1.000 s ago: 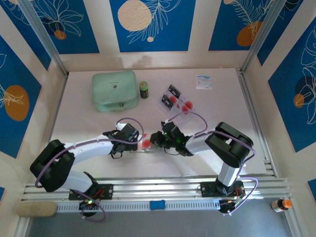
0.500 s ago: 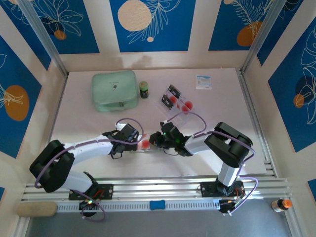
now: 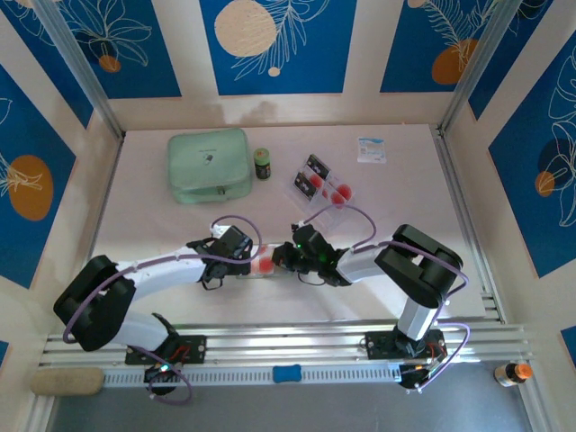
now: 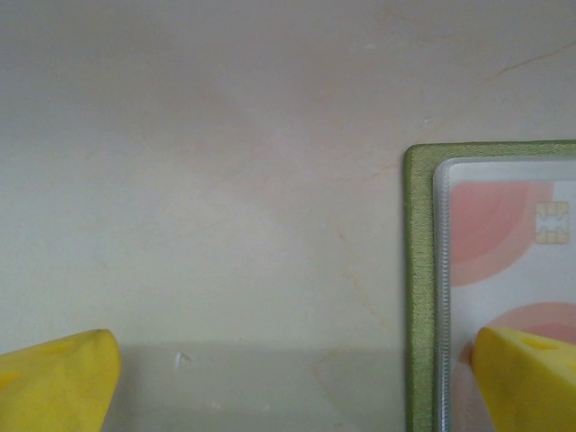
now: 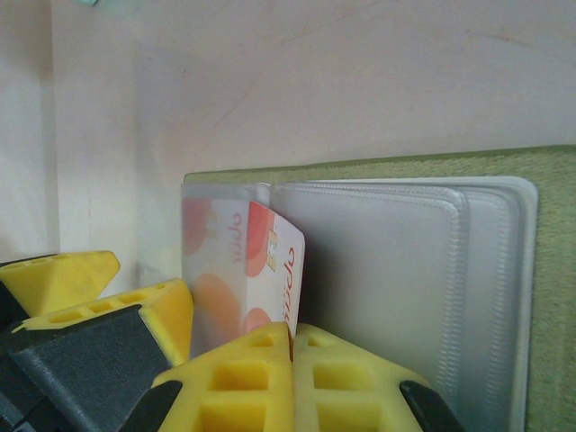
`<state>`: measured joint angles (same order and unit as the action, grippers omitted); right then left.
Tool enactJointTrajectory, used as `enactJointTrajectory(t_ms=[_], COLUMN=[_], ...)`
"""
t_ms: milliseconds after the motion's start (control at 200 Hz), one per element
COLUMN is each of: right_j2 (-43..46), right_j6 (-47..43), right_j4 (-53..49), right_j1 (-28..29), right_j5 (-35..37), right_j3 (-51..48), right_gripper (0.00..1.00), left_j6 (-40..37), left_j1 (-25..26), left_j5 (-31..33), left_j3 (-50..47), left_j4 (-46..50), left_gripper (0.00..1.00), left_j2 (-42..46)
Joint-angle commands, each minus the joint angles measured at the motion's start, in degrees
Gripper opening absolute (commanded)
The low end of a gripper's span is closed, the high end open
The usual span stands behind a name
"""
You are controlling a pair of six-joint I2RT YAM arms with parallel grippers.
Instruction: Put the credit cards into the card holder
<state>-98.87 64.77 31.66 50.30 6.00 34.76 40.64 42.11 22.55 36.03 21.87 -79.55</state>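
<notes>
Right arm point(image 3: 364, 261) reaching left, right end effector point(image 5: 293, 346) pinching credit card point(image 5: 274, 265)

bright, even light from above; only faint, soft shadows on the surface point(image 3: 153, 225). both wrist views look pale and hazy, near foreground blurred.
</notes>
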Motion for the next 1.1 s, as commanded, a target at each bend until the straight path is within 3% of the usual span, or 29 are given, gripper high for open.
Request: enactJointTrajectory(t_ms=[0, 615, 720, 795, 915, 1095], right_j2=[0.2, -4.8, -4.5, -3.1, 0.9, 3.9], right_j6=[-0.3, -0.5, -2.5, -4.9, -9.8, -17.9], right_j4=[-6.3, -9.0, -11.1, -14.2, -20.9, -31.5], right_j1=[0.7, 0.1, -0.7, -2.0, -4.3, -6.2], right_j5=[0.8, -4.6, -7.0, -9.1, -10.9, -12.0], right_j3=[0.2, 4.8, 5.9, 7.1, 8.8, 14.1], right_gripper=[0.0, 0.0, 0.24, 0.32, 0.37, 0.35], left_j6=[0.5, 0.6, 0.8, 1.0, 0.9, 0.8], left_j1=[-0.9, -0.9, -1.0, -1.5, -2.8, -5.9], left_j5=[0.6, 0.6, 0.5, 0.4, 0.0, -1.6], left_j3=[-1.2, -1.0, -0.5, 0.0, 0.7, 0.8], left_j4=[1.9, 1.8, 1.9, 2.1, 2.5, 2.3], left_gripper=[1.0, 1.0, 1.0, 1.0, 1.0, 1.0], left_j2=[0.4, 0.7, 1.2, 2.0, 4.1, 6.3])
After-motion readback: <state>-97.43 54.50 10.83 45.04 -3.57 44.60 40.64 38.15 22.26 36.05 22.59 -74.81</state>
